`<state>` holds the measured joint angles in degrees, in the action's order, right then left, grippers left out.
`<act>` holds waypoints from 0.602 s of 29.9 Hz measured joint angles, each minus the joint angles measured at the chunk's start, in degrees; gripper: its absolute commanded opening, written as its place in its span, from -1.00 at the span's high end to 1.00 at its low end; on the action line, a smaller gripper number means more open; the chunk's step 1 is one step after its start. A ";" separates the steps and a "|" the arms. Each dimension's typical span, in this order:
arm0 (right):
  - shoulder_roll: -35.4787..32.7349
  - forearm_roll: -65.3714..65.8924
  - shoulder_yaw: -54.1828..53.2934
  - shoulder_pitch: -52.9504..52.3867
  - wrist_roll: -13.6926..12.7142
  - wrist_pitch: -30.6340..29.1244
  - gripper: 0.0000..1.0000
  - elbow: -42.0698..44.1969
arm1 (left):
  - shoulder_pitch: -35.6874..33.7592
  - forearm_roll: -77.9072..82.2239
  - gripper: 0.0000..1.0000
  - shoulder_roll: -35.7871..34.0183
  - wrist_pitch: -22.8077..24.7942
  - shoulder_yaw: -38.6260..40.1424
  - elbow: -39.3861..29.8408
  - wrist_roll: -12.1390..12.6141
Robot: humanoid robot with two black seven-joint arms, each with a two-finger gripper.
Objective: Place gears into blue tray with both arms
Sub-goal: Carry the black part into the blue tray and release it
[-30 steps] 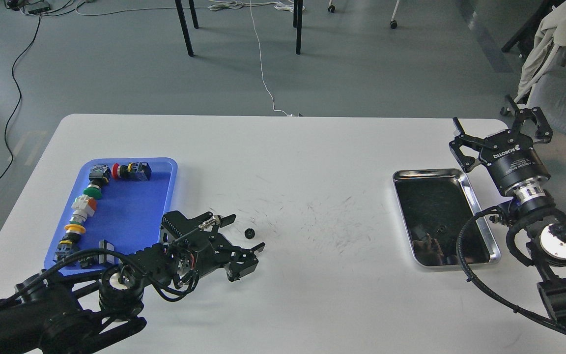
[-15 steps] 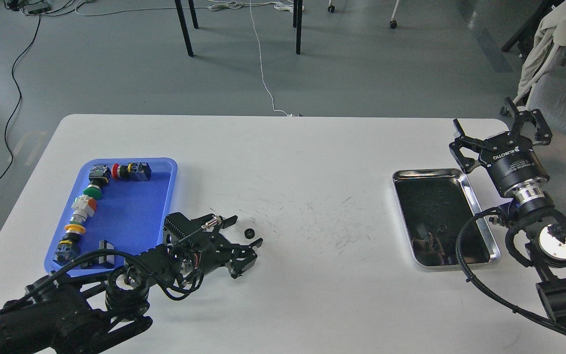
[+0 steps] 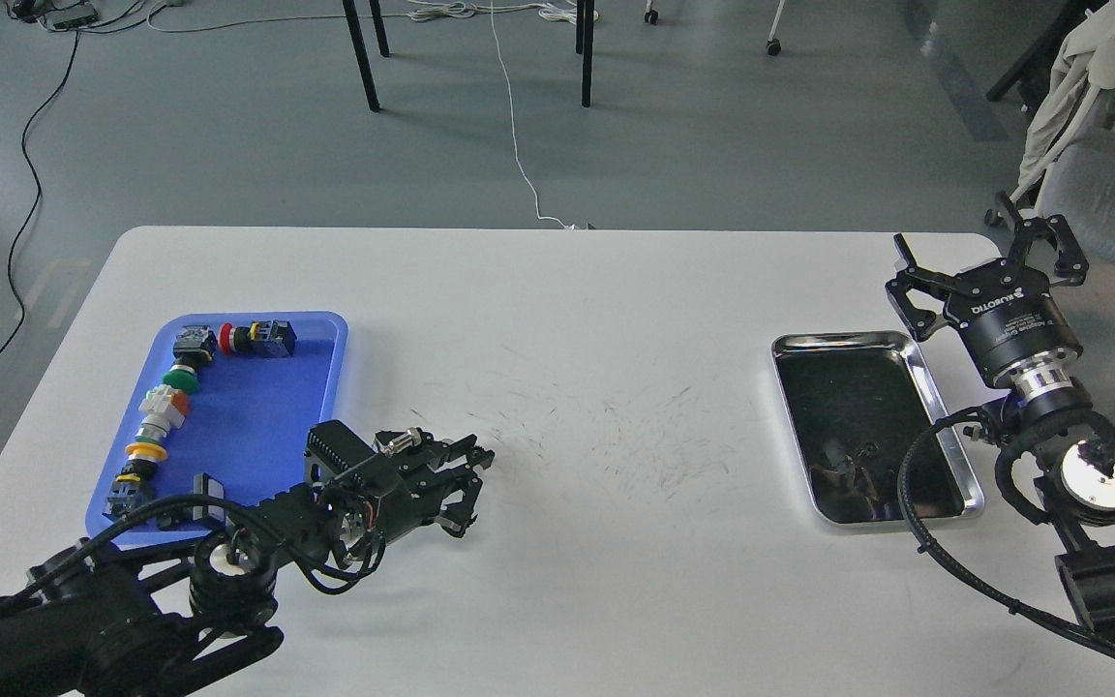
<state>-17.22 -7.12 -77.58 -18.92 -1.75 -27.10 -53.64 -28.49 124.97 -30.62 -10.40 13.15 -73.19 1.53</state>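
Note:
The blue tray [image 3: 257, 407] lies at the table's left and holds a row of coloured switches [image 3: 163, 411]. My left gripper [image 3: 478, 465] lies low on the table just right of the tray's near corner, its fingers drawn together. The small black gear that lay there is hidden between the fingertips, and no gear shows on the bare table. My right gripper [image 3: 988, 254] is raised at the far right, beyond the steel tray, open and holding nothing.
A shiny steel tray [image 3: 945, 426] sits at the right, with a small black gear among the reflections in its dark bottom. A black connector block [image 3: 204, 484] lies in the blue tray's near end. Dark scuff marks cover the table's middle [image 3: 616, 426].
My left gripper's fingers closed around the gear that lay between them, and the hand drew back slightly to the left. The right arm has not moved.

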 measured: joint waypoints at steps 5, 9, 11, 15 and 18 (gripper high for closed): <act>0.55 0.00 0.02 0.00 0.00 0.37 -0.93 -0.04 | -0.51 -2.09 0.92 -12.52 -1.06 2.45 -7.66 -0.22; 0.76 0.00 0.13 -0.01 0.00 0.45 -0.93 -0.16 | -0.29 -8.22 0.92 -19.34 -3.81 3.61 -7.86 -2.18; 0.77 0.00 0.14 -0.01 0.00 0.45 -0.93 -0.16 | 0.04 -11.62 0.92 -20.63 -5.10 3.62 -5.99 -2.71; 0.78 0.00 0.15 -0.05 0.00 0.45 -0.93 -0.16 | 0.41 -15.80 0.91 -20.54 -6.88 3.41 -0.79 -3.19; 0.78 0.00 0.16 -0.13 0.00 0.45 -0.93 -0.16 | 0.79 -18.30 0.90 -19.02 -7.42 3.26 2.42 -3.55</act>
<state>-16.44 -7.11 -77.43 -19.05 -1.75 -26.65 -53.79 -27.70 106.67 -49.65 -17.82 16.41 -70.76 -2.01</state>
